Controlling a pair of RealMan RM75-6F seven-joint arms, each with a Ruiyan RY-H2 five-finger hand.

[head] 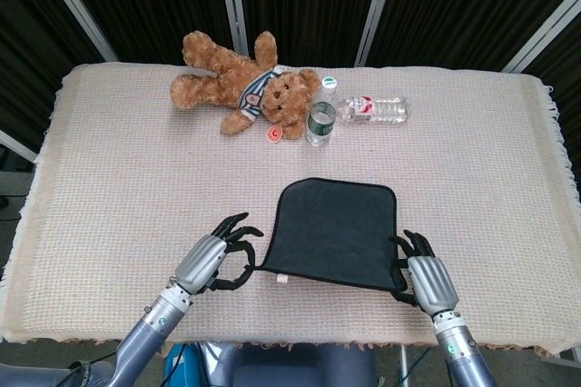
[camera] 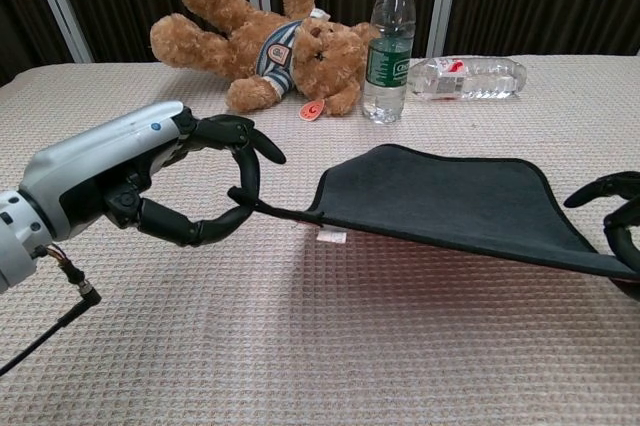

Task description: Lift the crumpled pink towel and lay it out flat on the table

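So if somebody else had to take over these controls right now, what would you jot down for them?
Left hand pinches the towel's near-left corner; right hand holds its near-right corner.
The towel is spread open, dark side up, stretched between both hands and held just above the table.
Done: lifted and uncrumpled.
Left: lower it flat and let go.
The teddy bear, standing bottle and lying bottle sit well behind.

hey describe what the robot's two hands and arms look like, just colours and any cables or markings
Both the left hand and the right hand have smooth silver-grey metallic backs and slender, glossy black segmented fingers. Each forearm is a grey-blue cylinder with a small green dot near the wrist. A thin black cable hangs from the left wrist. No sleeves or covers.
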